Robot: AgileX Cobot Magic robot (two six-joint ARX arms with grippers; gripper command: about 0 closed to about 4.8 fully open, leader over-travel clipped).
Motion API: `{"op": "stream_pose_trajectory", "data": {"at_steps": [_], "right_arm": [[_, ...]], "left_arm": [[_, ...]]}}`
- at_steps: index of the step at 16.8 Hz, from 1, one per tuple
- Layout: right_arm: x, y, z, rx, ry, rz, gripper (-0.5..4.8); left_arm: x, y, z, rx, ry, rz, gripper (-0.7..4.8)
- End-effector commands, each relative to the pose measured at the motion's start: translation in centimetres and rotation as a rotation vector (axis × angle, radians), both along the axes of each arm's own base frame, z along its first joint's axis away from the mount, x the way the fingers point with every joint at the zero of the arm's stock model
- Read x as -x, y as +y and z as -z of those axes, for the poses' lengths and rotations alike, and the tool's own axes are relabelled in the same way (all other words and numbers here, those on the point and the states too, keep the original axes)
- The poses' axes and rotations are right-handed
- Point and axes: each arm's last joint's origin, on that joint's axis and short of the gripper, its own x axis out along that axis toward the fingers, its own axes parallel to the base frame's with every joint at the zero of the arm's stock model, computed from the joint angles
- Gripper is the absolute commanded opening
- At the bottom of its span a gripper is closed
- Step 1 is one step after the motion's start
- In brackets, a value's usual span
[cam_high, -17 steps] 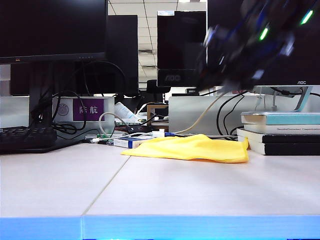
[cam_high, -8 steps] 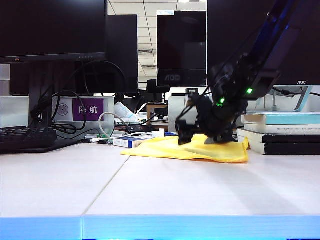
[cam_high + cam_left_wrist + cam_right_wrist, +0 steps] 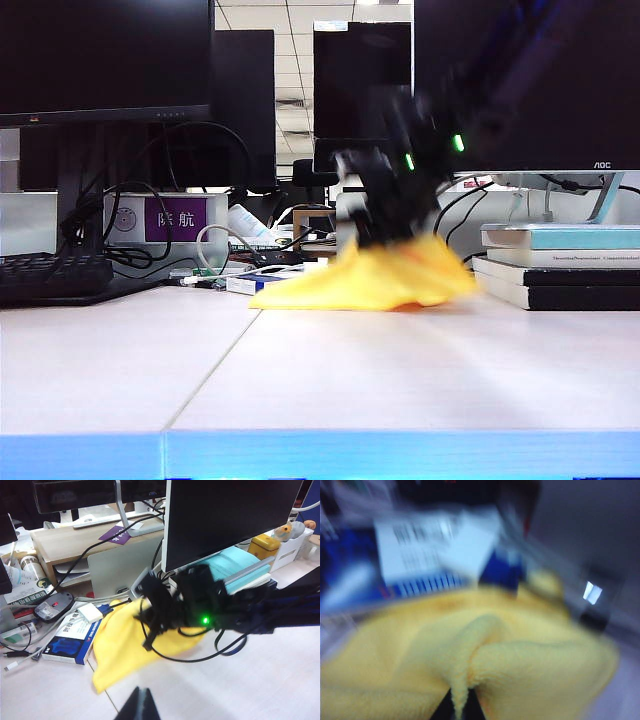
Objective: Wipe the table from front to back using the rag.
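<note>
The yellow rag [image 3: 370,282] lies at the back of the pale table [image 3: 300,380], bunched up into a peak under my right gripper [image 3: 385,238]. That gripper is shut on a raised fold of the rag [image 3: 520,665], and the fold runs down between the dark jaws of my right gripper [image 3: 461,705]. From the left wrist view, the right gripper [image 3: 152,614] sits on the rag [image 3: 117,647]. My left gripper [image 3: 141,702] hovers shut and empty over bare table [image 3: 240,690], short of the rag's near corner. It does not show in the exterior view.
Stacked books [image 3: 560,265] stand just right of the rag. A blue and white box [image 3: 70,637], a mouse [image 3: 50,607] and cables crowd the area behind it. A keyboard [image 3: 55,275] is at the back left, with monitors [image 3: 100,60] along the rear.
My right arm came down onto the flat rag, shut on it and pulled its middle up into a peak; the rag has drawn in from the books and shifted left.
</note>
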Motion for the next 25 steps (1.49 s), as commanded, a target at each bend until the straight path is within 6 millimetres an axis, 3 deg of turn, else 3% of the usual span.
{"op": "stream_pose_trajectory", "data": {"at_steps": [1, 4, 6, 11, 14, 15, 17, 20, 21, 23, 24, 25], "right_arm": [[0.6, -0.2, -5.1, 0.13, -0.217, 0.075, -0.05], [0.9, 0.0, -6.9, 0.18, -0.342, 0.081, -0.05], [1.0, 0.9, -6.8, 0.236, -0.387, 0.033, -0.05], [-1.3, 1.6, 2.8, 0.31, -0.252, 0.01, -0.05], [-1.6, 1.3, 5.4, 0.243, -0.151, 0.047, -0.05], [-1.6, 1.1, 5.5, 0.196, -0.113, 0.078, 0.32], [-1.6, 1.0, 4.6, 0.185, -0.133, 0.082, 3.64], [-0.2, 0.6, -0.5, 0.186, -0.115, 0.065, 3.86], [0.5, 0.4, -1.5, 0.171, -0.075, -0.003, 3.5], [0.9, 0.6, -1.3, 0.158, -0.024, -0.127, 3.46], [1.0, 0.6, -1.2, 0.161, -0.003, -0.136, 4.36], [1.1, 0.6, -1.2, 0.161, 0.0, -0.148, 4.76]], "left_arm": [[0.1, 0.0, -0.4, 0.012, -0.019, 0.001, -0.04], [0.1, 0.0, -0.4, 0.012, -0.019, 0.002, -0.04], [0.1, 0.0, -0.4, 0.012, -0.019, 0.002, -0.04], [0.1, 0.0, -0.4, 0.013, -0.018, 0.004, -0.04], [0.1, 0.0, -0.4, 0.012, -0.017, 0.004, -0.04], [0.1, 0.0, -0.3, 0.011, -0.014, 0.004, -0.04], [0.0, 0.0, -0.3, 0.009, -0.011, 0.004, -0.04], [0.0, -0.1, -0.2, 0.008, -0.008, 0.004, -0.04], [-0.1, -0.1, -0.2, 0.008, -0.008, 0.004, -0.04], [-0.1, -0.1, -0.2, 0.008, -0.007, 0.006, -0.04], [0.0, -0.1, -0.2, 0.012, -0.001, 0.03, -0.04], [0.0, -0.1, -0.2, 0.012, -0.001, 0.034, -0.04]]}}
